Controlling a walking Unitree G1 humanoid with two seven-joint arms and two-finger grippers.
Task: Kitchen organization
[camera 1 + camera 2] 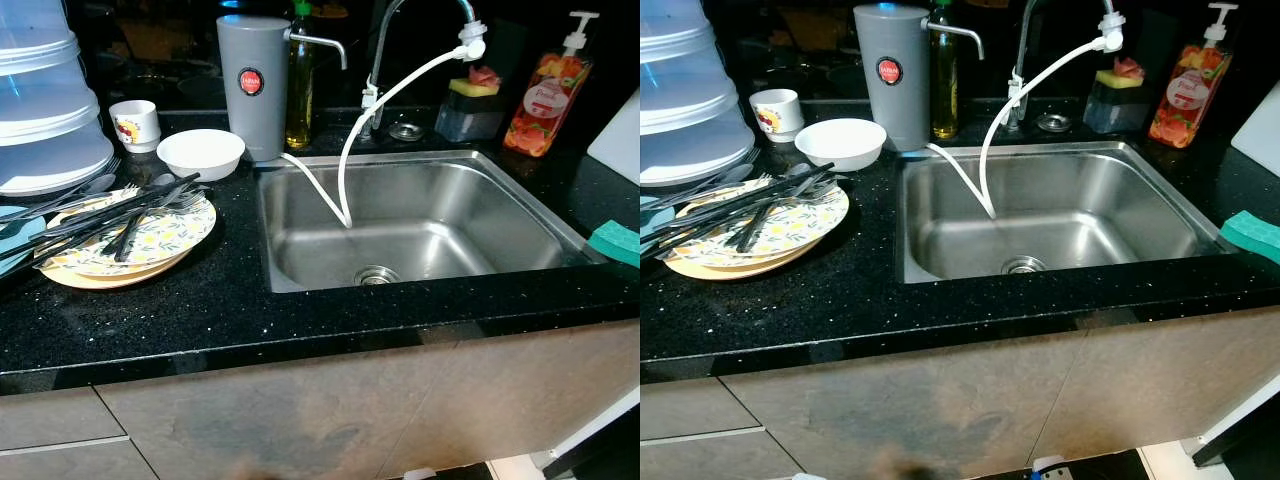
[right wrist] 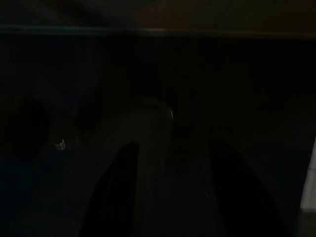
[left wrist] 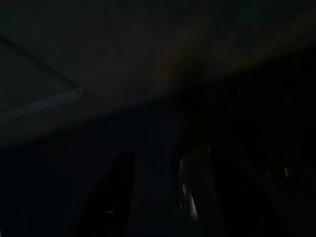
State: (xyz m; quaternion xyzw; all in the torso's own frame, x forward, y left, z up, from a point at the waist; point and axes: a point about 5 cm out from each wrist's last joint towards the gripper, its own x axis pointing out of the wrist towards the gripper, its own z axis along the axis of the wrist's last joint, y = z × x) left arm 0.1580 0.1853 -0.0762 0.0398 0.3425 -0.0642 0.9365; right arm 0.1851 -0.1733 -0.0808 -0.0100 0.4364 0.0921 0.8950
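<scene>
Open sink [image 1: 520, 215], white hose [image 1: 345, 165] across

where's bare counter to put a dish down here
The black counter is bare along the front edge, between the stacked plates and the sink. The sink basin holds nothing but the white hose. It is crowded at left: cutlery on the plates, white bowl, cup, grey filter jug. The green sponge sits at right.
</scene>
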